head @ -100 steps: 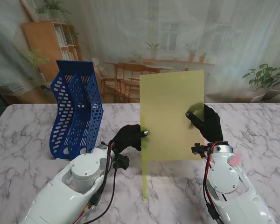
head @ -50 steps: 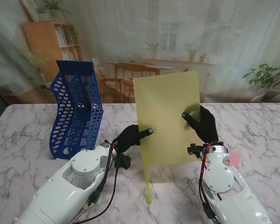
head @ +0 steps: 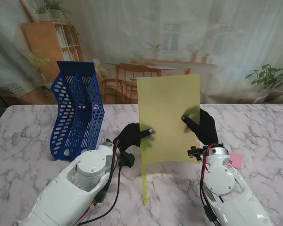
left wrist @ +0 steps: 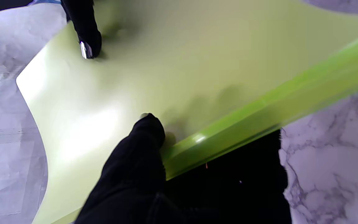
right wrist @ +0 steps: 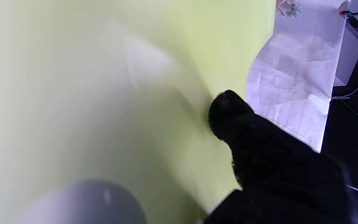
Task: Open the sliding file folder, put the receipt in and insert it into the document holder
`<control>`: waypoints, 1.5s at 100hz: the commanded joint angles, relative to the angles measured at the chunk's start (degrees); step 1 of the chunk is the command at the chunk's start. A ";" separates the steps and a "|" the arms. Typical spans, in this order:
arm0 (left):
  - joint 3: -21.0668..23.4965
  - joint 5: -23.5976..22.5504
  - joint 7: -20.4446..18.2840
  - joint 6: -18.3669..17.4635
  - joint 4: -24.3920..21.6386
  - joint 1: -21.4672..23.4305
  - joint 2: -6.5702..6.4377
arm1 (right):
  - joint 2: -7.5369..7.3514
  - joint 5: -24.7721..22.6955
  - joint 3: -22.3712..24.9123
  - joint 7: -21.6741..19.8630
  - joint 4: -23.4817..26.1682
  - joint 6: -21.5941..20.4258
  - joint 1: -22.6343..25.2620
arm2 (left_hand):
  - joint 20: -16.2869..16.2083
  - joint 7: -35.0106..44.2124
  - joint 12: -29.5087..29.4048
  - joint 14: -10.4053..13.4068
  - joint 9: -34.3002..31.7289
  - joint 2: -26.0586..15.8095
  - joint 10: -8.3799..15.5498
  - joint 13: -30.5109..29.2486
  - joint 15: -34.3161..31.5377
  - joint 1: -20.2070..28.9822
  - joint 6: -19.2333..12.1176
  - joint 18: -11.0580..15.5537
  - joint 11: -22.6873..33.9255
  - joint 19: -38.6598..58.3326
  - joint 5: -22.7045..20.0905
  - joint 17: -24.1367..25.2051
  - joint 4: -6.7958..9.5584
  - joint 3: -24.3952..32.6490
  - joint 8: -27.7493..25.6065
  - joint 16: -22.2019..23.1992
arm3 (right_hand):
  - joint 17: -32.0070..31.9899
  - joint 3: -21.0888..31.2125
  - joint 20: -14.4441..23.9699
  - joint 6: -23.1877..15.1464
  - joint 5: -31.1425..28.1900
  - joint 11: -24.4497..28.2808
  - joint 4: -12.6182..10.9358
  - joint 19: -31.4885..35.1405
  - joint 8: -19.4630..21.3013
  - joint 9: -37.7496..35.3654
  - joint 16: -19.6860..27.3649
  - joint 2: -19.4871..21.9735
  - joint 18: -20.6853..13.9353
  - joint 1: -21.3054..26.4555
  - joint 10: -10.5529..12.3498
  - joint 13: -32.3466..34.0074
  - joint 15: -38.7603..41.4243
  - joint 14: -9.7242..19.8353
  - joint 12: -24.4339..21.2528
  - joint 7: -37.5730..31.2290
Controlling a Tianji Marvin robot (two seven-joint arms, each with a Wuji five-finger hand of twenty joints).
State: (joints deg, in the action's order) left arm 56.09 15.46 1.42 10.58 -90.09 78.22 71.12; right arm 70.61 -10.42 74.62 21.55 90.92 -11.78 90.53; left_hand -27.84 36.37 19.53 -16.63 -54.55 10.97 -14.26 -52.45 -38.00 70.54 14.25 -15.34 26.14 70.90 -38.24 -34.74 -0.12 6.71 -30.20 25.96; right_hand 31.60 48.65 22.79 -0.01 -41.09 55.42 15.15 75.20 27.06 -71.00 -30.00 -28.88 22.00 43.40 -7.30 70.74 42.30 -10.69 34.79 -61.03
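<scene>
Both hands hold the yellow-green folder (head: 169, 120) upright over the middle of the bench (head: 19, 141). The left hand (head: 131, 137) has its fingers clamped at the folder's left edge beside the slide bar (head: 144, 179), which hangs toward the near side, seemingly partly drawn off. The right hand (head: 205, 126) pinches the right edge. Opening looks under way. The pink receipt (head: 236, 159) lies on the bench to the near right, not yet inserted. The blue holder (head: 78, 110) stands far left, empty as far as visible; nothing blocks the way to it.
</scene>
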 commanded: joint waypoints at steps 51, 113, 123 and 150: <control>0.20 2.42 4.16 2.14 1.21 -1.11 2.13 | -3.69 2.75 6.44 -16.70 5.78 3.98 7.62 | 3.57 4.45 1.18 -0.75 -4.12 -0.14 0.04 -4.94 -2.31 3.43 -4.55 5.04 1.20 2.60 -3.40 -8.02 -0.82 3.03 -3.79 -0.17 | -13.29 -7.26 0.53 -0.02 13.14 -9.60 -5.13 -6.82 -7.65 20.44 4.05 8.41 -1.46 -0.26 -3.05 -18.26 -11.07 -3.40 -5.26 18.09; 0.78 3.09 6.32 1.82 0.62 -1.16 2.65 | -7.25 7.48 12.37 -33.23 8.85 0.47 12.61 | 5.30 4.13 1.17 -0.75 -4.00 -0.23 -0.06 -5.18 -1.92 3.43 -4.45 4.90 0.89 3.14 -3.27 -8.12 -0.96 3.38 -3.59 -0.47 | -20.48 19.29 1.19 1.22 26.09 -20.27 -13.89 -17.71 -6.37 39.21 7.43 0.27 -1.70 2.46 -1.39 -30.68 -20.47 -1.43 -13.54 31.37; 0.64 3.22 6.72 1.95 0.78 -1.35 2.83 | -8.07 8.35 13.33 -37.20 8.88 0.63 13.00 | 5.38 4.18 1.16 -0.87 -3.94 -0.28 -0.05 -5.07 -1.89 3.43 -4.42 4.91 0.88 3.20 -3.22 -8.02 -0.95 3.42 -3.58 -0.45 | -21.77 23.71 0.75 1.85 30.69 -21.50 -15.07 -20.25 -8.31 42.67 8.44 -1.87 -1.89 2.48 -0.66 -33.09 -22.65 -0.64 -14.84 33.50; 0.45 3.80 7.15 2.13 0.92 -1.53 3.06 | -8.61 5.50 13.81 -38.22 8.04 -0.27 13.11 | 5.63 4.22 1.12 -0.86 -3.80 -0.35 -0.14 -4.98 -1.86 3.43 -4.40 4.87 0.85 3.33 -3.06 -7.90 -0.95 3.47 -3.39 -0.36 | -20.01 32.35 1.35 -7.06 35.59 -23.62 -14.63 -19.89 -16.08 43.28 8.98 -6.59 -3.90 4.84 4.32 -31.96 -23.21 1.21 -17.25 42.70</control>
State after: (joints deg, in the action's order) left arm 56.70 19.00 9.23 12.51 -89.06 76.91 73.84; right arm 62.14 -3.84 88.46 -17.08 99.68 -11.58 103.33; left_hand -23.48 39.86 20.22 -15.97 -56.73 12.77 -14.24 -57.00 -38.77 70.54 12.98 -15.37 26.58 72.26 -40.18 -40.24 -0.86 6.70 -33.57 26.06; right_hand 11.27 75.63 23.71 -1.63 -7.33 33.26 0.52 54.93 12.89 -28.80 -21.61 -33.26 21.15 46.00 -5.64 38.23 21.44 -11.82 18.13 -21.02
